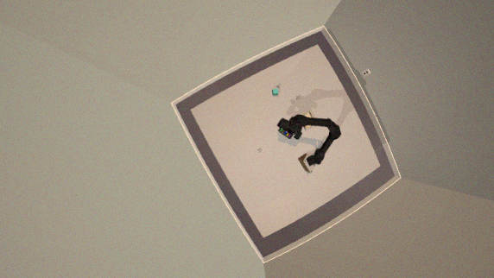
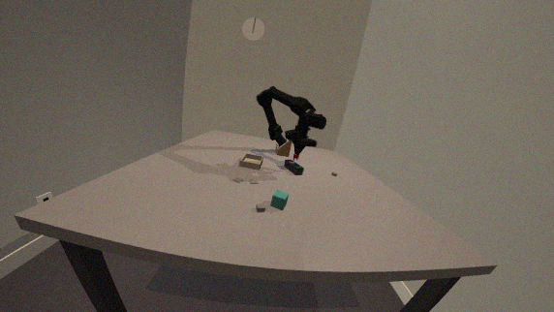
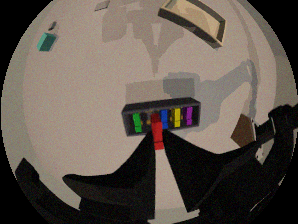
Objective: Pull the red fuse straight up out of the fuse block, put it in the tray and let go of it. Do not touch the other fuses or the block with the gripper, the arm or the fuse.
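My gripper [image 2: 296, 154] [image 3: 157, 134] is shut on the red fuse [image 2: 295, 157] [image 3: 158, 144], which hangs upright just above the fuse block [image 2: 294, 171] [image 3: 144, 106]. In the wrist view the fuse overlaps the block's near edge; a narrow gap shows below it in the exterior view. A green fuse [image 3: 137, 123], a blue fuse [image 3: 164, 119], a yellow fuse [image 3: 177, 118] and a purple fuse [image 3: 189, 116] stand in the block. The tan tray [image 2: 251, 166] [image 3: 223, 32] lies apart from the block; the arm partly hides it in the top view.
A brown wedge-shaped object [image 1: 303, 163] [image 2: 285, 149] [image 3: 243, 131] stands near the arm's base. A teal cube [image 1: 275, 91] [image 2: 279, 200] [image 3: 46, 42] lies farther out, beside a small grey piece [image 2: 261, 208]. Another small grey piece [image 1: 260, 150] [image 2: 334, 173] lies on the block's other side.
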